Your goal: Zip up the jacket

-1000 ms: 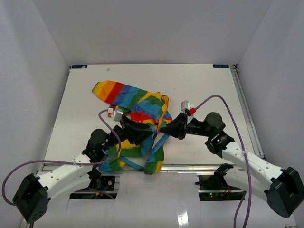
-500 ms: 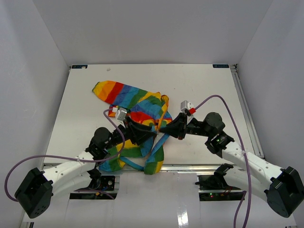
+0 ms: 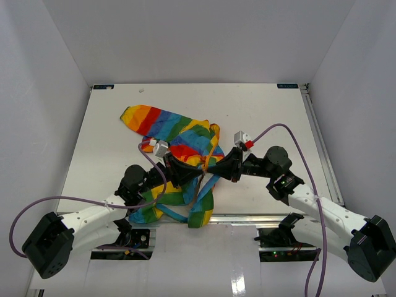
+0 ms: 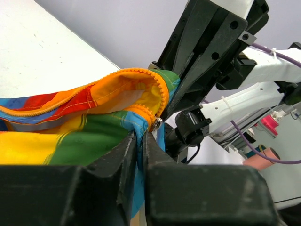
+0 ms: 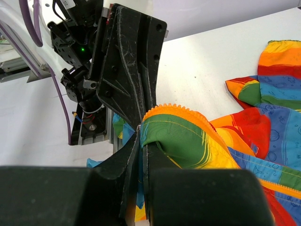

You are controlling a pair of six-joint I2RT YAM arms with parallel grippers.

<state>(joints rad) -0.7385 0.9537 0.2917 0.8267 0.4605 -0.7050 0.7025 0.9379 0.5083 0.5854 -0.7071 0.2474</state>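
Two claws, the left claw (image 4: 139, 137) and right claw (image 5: 140, 139), pinch narrow folds of the jacket (image 3: 173, 125) just beside its slider (image 4: 156, 124), holding that hump off the table (image 3: 266, 111) while the rest lies crumpled, so a slipping grip or bunched teeth (image 4: 136, 70) could jam the zip.

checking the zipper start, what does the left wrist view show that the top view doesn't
Only the left wrist view: a small silver zipper slider beside curved orange zipper teeth. Only the top view: the far striped end of the rainbow-striped fabric jacket lying across the white table. Both: the left hand and right hand meeting, each shut on the jacket.
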